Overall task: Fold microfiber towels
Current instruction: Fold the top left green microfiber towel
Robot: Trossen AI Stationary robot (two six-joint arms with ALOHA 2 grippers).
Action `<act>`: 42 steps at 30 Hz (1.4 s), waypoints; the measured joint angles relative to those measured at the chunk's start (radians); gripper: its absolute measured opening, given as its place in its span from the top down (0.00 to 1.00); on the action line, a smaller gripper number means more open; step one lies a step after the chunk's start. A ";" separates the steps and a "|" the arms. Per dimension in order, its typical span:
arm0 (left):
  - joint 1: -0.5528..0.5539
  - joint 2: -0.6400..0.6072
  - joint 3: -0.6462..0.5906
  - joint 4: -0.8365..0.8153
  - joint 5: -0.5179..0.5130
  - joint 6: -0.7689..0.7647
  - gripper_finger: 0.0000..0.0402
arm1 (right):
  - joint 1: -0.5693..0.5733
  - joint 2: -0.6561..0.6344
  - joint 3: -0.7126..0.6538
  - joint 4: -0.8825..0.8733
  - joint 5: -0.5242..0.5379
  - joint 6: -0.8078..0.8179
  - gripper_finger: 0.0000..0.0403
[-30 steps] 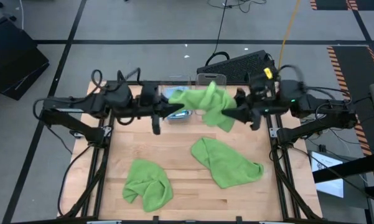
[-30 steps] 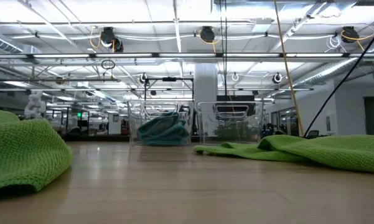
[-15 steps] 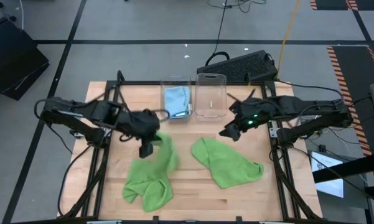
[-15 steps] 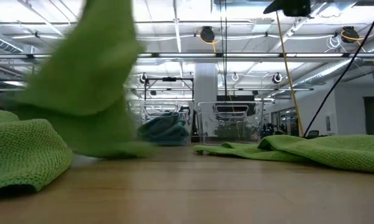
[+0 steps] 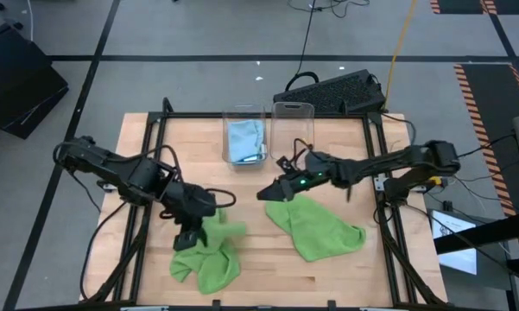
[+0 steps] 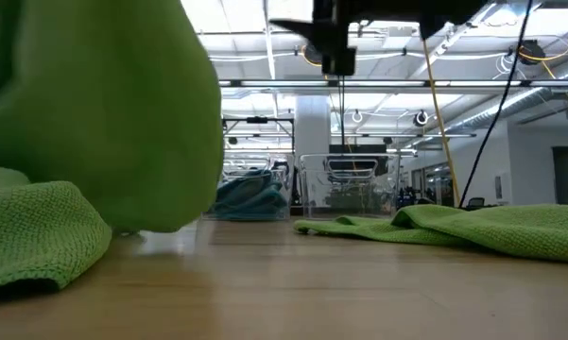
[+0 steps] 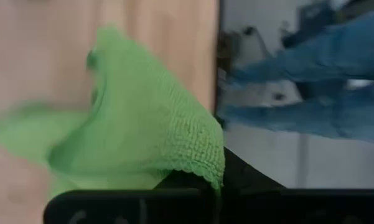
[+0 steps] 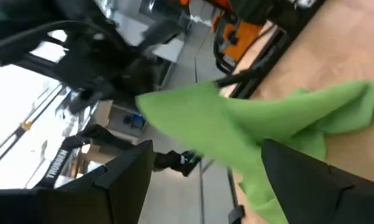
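My left gripper (image 5: 194, 231) is shut on a lime green towel (image 5: 223, 233) low over the table's near left; the towel also shows in the low view (image 6: 104, 113). Below it a second green towel (image 5: 203, 266) lies crumpled on the table. A third green towel (image 5: 318, 226) lies spread and rumpled at the near right. My right gripper (image 5: 263, 195) hovers open and empty above that towel's far left corner; its wrist view (image 8: 205, 146) shows the towel (image 8: 280, 124) past the fingers. A light blue towel (image 5: 244, 140) lies in a clear bin. My left gripper pinches the green towel at its hemmed edge (image 7: 206, 167) between its two fingers. The fingers slant down from the table's left side. The towel hangs slack below and beside the fingers, and its lower end (image 6: 161, 225) reaches almost down to the table by the crumpled towel.
Two clear bins stand side by side at the table's far middle, one (image 5: 244, 138) holding the blue towel and one (image 5: 292, 130) beside it on the right. A dark frame (image 5: 259, 116) runs along the table's edges. Bare wood (image 5: 259, 259) lies between the two near towels.
My right gripper has let go of the green towel that both held stretched above the bins, and has gone toward the table's left and near edge, lower. My left gripper has carried the towel toward the near edge and down; it now hangs over the crumpled towel.
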 joint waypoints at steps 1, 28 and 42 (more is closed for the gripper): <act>-0.007 -0.001 0.000 0.000 0.030 -0.031 0.99 | -0.002 0.024 0.007 0.009 -0.015 -0.014 0.27; -0.123 0.054 0.001 0.009 -0.161 -0.078 0.99 | -0.021 0.481 0.466 0.020 -0.325 -0.456 0.21; -0.128 0.059 0.001 0.010 -0.162 -0.069 0.99 | 0.013 0.699 0.659 0.139 -0.378 -0.420 0.29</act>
